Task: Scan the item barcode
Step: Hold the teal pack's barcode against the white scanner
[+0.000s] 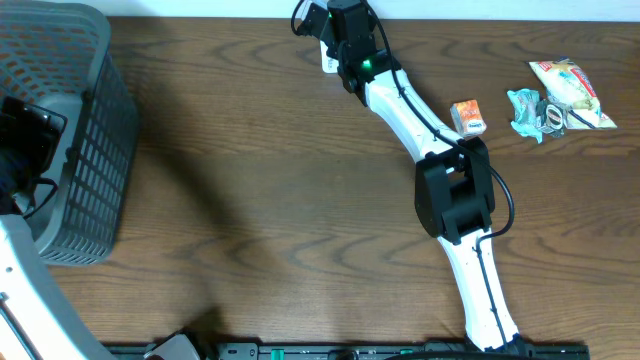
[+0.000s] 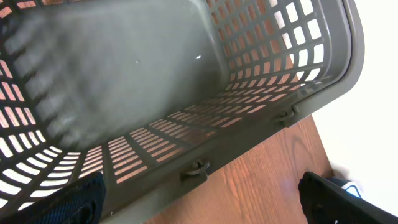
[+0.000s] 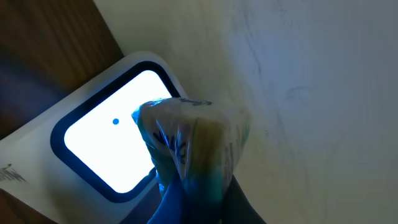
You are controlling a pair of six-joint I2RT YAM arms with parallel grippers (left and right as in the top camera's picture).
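**Wrapped packet held over the lit scanner**

The grey basket [image 1: 70, 130] sits at the bench's [image 1: 250, 200] left edge. Its slotted walls and floor fill the left wrist view, with the left gripper [image 2: 199, 193] spread wide over it. The right gripper [image 3: 202, 208], mostly cut off, is clenched on a clear-wrapped packet [image 3: 193, 143] over the scanner [image 3: 93, 149] at the far edge; its print is unreadable. An orange box [image 1: 467, 117] lies beside that arm.

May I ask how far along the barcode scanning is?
Picked up: the right gripper is shut on a clear-wrapped packet. In hand: the packet sits over the lit window of the white scanner. Remaining: the small orange box and the snack packets wait on the table; the open left gripper hangs over the grey plastic basket.
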